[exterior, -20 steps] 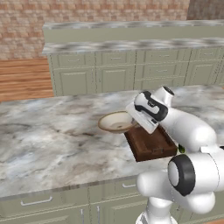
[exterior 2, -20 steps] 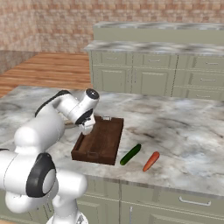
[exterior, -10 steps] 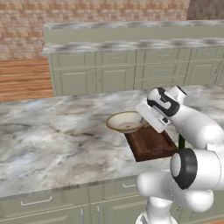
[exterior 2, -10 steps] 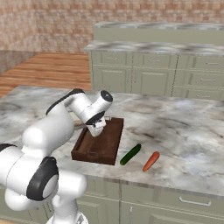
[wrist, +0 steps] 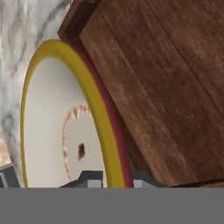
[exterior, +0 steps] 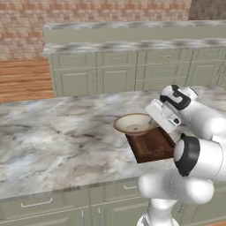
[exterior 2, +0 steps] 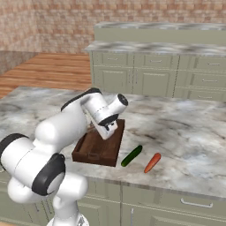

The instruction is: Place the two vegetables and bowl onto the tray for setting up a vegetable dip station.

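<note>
Marbled grey worktop (exterior: 53,141) spans the island, with pale green cabinets and brick wall behind; it carries everything the task needs near its front edge. Toward the front right of the worktop the tray (exterior 2: 95,150) is laid flat, its floor bare, so room is kept for all three items. Over the tray's left rim the bowl (exterior: 133,124) is held raised and roughly level, partly above the tray and partly above the marble, evidently so it can be lowered inside without catching the rim. The gripper (wrist: 111,177) is closed on the bowl's rim, one tip inside the wall and one outside, as the hand view shows. Just right of the tray, near the front edge, the cucumber (exterior 2: 131,156) and the carrot (exterior 2: 152,162) are left lying side by side, apart from each other, not yet placed.
</note>
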